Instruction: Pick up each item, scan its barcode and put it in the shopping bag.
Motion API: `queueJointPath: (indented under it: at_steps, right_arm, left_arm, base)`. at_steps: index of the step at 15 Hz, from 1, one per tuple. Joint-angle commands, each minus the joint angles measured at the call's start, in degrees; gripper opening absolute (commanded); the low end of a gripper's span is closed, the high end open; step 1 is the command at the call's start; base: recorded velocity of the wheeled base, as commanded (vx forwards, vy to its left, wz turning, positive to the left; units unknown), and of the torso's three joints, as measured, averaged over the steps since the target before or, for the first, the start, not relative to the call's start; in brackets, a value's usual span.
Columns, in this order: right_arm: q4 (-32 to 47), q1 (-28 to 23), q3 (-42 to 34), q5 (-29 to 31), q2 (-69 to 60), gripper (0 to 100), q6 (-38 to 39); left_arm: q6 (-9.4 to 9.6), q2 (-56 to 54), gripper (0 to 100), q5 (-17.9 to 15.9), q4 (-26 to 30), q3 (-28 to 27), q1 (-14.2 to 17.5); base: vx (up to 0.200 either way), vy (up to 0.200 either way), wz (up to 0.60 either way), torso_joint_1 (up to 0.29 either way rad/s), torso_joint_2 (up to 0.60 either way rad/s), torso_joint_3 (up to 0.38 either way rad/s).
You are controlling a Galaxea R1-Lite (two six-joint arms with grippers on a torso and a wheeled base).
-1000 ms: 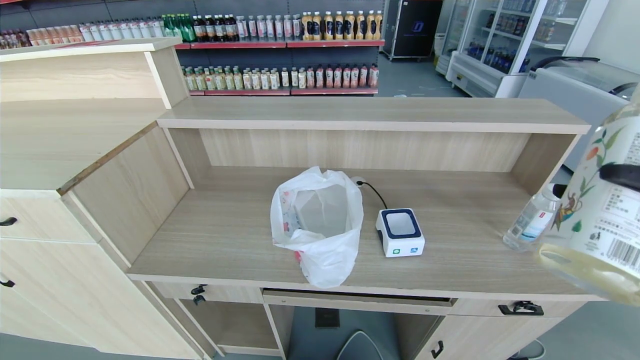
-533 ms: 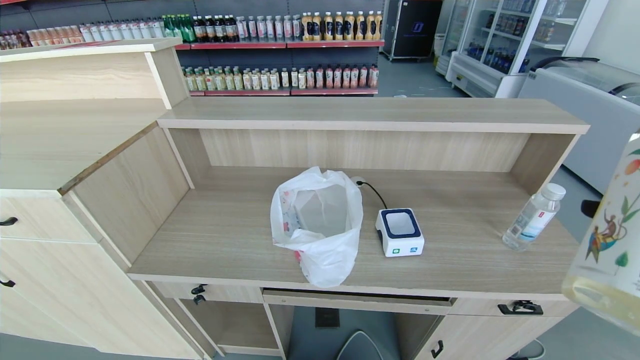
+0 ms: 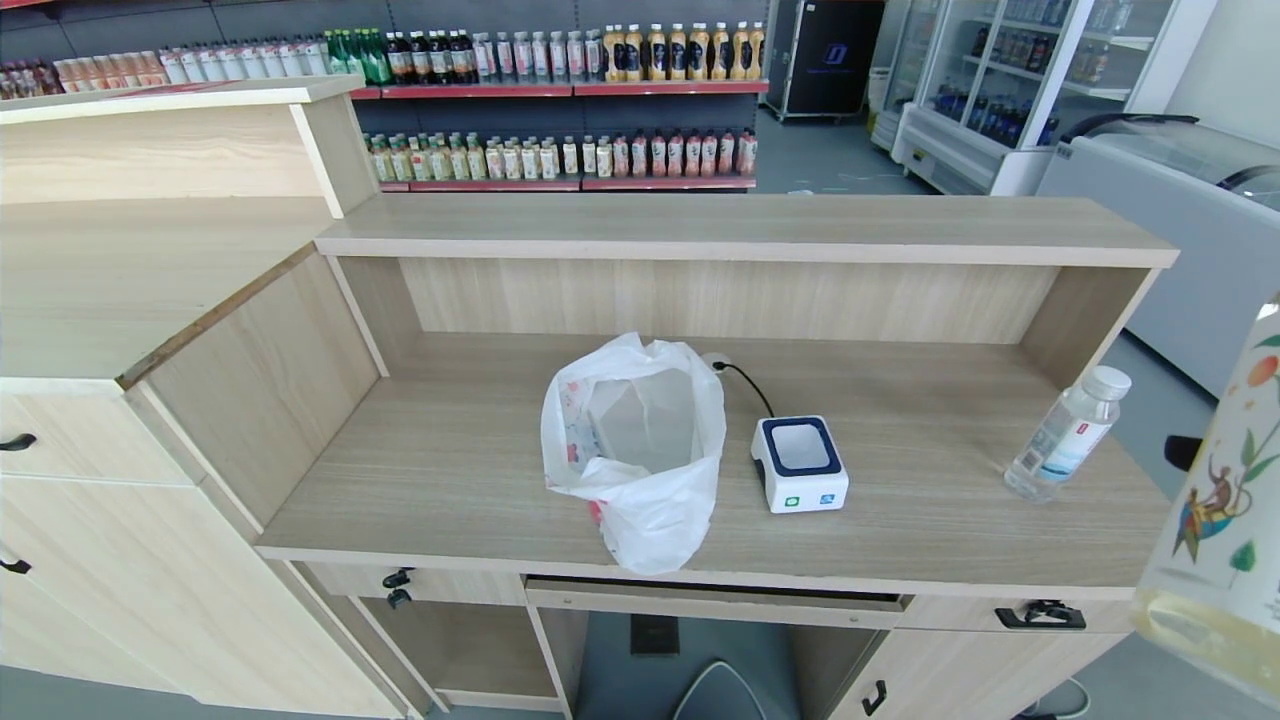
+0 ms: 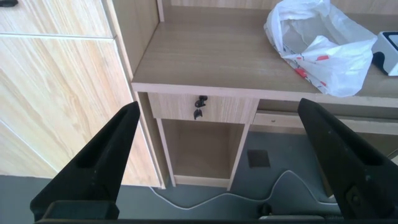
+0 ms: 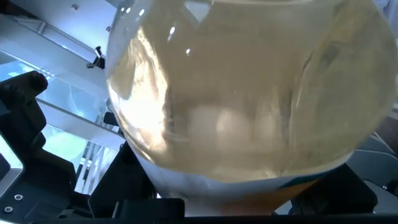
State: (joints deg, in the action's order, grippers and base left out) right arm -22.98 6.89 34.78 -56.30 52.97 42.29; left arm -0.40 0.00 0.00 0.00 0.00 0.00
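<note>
Clear plastic bottle of pale yellow liquid gripped by right fingers, left fingers spread wide, empty, white plastic shopping bag open on wooden counter.

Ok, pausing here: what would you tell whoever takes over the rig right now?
Left gripper: open, empty, low in front of the counter, at its left end.
Right gripper: shut on a drink bottle, held beyond the counter's right end.
Shopping bag stands open mid-counter, scanner just to its right, water bottle standing at the right end.
Done: drink bottle picked up.
Left: scan and bag it, then the water bottle.
</note>
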Motion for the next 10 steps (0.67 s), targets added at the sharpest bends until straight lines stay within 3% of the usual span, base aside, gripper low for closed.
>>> queueJointPath:
  at_steps: [1,10]
  right_arm:
    - [0.04,0.5,0.02,0.05,-0.32,0,-0.19]
    - [-0.05,3.83,0.73,-0.22,0.29,0,-2.04]
  left_arm:
    - [-0.04,0.0,100,0.0,0.0,0.0,0.0]
    - [-0.04,0.0,100,0.0,0.0,0.0,0.0]
  base:
    - [0.0,0.0,0.0,0.0,0.0,0.0]
    - [0.0,0.0,0.0,0.0,0.0,0.0]
